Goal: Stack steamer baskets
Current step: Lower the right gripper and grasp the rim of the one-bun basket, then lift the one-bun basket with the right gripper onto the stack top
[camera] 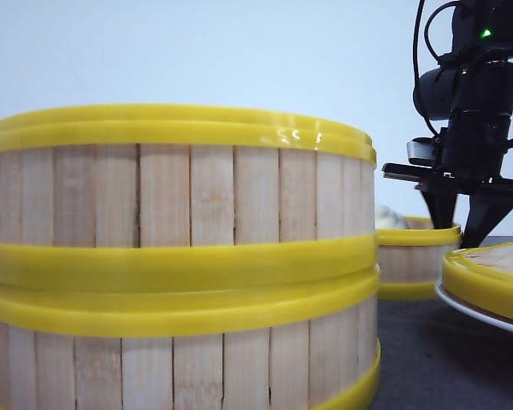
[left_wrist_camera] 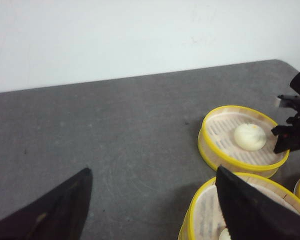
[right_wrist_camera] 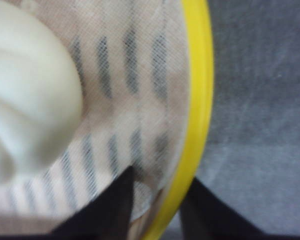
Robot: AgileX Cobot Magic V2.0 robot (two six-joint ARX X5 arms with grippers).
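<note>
Two steamer baskets stand stacked right in front of the camera, the upper (camera: pixel 179 184) on the lower (camera: pixel 179 367); the stack's top rim (left_wrist_camera: pixel 192 217) shows beside my left gripper's fingertip (left_wrist_camera: pixel 240 205). A third steamer basket (camera: pixel 415 256) (left_wrist_camera: pixel 225 150) stands apart, with a white bun (left_wrist_camera: pixel 249 136) (right_wrist_camera: pixel 30 100) inside. My right gripper (camera: pixel 456 235) (right_wrist_camera: pixel 162 182) is lowered over that basket's yellow rim (right_wrist_camera: pixel 197 100), one finger inside and one outside, a gap still showing, so it is open. The left gripper (left_wrist_camera: pixel 152 172) hangs open above bare table, holding nothing.
A flat yellow-rimmed lid (camera: pixel 492 278) lies on a white plate (camera: pixel 479 312) at the front right, close to the right gripper. The dark grey table (left_wrist_camera: pixel 115 130) stretches back to a white wall.
</note>
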